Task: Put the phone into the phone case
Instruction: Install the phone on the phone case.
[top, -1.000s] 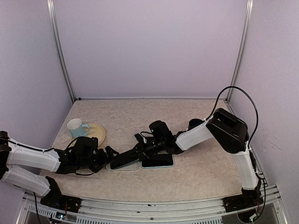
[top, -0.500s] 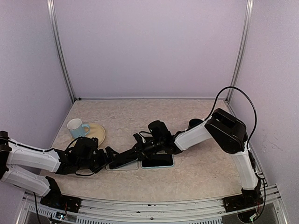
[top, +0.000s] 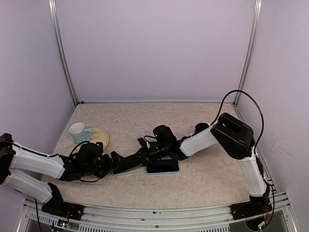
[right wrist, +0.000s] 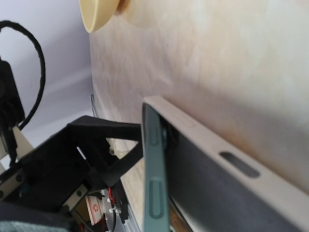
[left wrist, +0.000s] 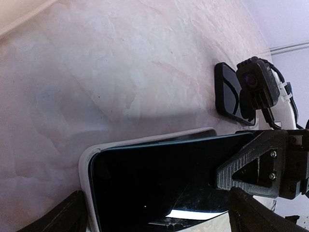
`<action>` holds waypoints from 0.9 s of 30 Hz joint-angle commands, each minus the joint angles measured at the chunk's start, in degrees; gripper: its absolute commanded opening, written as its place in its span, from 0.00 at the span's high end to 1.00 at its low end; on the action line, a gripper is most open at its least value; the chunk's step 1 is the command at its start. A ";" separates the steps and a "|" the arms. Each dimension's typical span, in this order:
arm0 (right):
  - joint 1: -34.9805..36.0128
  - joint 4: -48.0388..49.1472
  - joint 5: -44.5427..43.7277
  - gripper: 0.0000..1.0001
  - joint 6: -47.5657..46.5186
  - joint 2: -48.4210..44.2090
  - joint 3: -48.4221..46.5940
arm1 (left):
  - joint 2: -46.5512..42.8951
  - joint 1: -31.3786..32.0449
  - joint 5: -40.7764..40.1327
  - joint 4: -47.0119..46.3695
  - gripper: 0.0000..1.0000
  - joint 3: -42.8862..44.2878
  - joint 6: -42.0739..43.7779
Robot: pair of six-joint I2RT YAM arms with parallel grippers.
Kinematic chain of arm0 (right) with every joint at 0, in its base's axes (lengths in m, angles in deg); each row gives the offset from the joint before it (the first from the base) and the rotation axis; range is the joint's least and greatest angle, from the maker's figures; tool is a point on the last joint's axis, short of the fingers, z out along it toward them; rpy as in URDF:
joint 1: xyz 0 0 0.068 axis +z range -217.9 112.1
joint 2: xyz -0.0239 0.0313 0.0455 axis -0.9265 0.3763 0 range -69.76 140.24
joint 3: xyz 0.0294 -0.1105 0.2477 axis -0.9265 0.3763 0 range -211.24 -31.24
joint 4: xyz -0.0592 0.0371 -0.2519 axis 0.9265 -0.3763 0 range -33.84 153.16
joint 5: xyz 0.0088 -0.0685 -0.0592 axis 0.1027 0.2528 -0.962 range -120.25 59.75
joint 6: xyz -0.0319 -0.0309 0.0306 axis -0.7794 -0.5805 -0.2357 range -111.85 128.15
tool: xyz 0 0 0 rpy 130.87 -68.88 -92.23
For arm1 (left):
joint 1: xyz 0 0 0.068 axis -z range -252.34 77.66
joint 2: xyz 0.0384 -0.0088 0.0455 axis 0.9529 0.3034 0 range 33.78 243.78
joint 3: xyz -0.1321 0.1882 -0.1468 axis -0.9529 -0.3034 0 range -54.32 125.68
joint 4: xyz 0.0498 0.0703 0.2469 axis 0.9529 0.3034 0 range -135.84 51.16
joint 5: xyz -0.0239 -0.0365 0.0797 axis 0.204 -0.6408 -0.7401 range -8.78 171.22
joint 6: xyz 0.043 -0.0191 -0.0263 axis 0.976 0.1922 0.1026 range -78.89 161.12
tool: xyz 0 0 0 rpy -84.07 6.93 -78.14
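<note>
The phone [top: 129, 163] is a dark slab with a black screen [left wrist: 159, 183] and a teal edge [right wrist: 154, 169]. It is tilted, with its left end down inside the white phone case [top: 126, 170], whose rim [left wrist: 86, 162] curves round that end. My right gripper [top: 145, 153] is shut on the phone's right end; one of its fingers [left wrist: 256, 164] shows in the left wrist view. My left gripper [top: 112, 160] is open and straddles the case's left end, its fingertips [left wrist: 63, 217] to either side. The case's inner wall [right wrist: 217, 159] lies beside the phone's edge.
A second dark phone in a pale blue case [top: 163, 167] lies just right of the white case. A blue-and-white mug [top: 78, 130] stands on a cream saucer [top: 100, 137] at the back left. Purple walls enclose the table.
The left gripper has hardly moved, still round the case's end. The phone is still tilted in the case. The right gripper stays shut on it.
</note>
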 commanded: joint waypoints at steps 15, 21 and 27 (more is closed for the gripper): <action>1.70 1.97 5.36 1.00 -0.22 4.45 -2.10 | 1.00 0.94 4.45 -4.04 0.01 1.31 1.87; 1.70 2.87 5.29 1.00 -0.24 4.53 -1.70 | -1.46 0.90 2.78 -1.35 0.01 0.73 1.39; 1.39 6.66 5.58 1.00 0.81 4.10 -0.68 | -3.94 0.25 -0.48 6.45 0.01 0.58 -0.04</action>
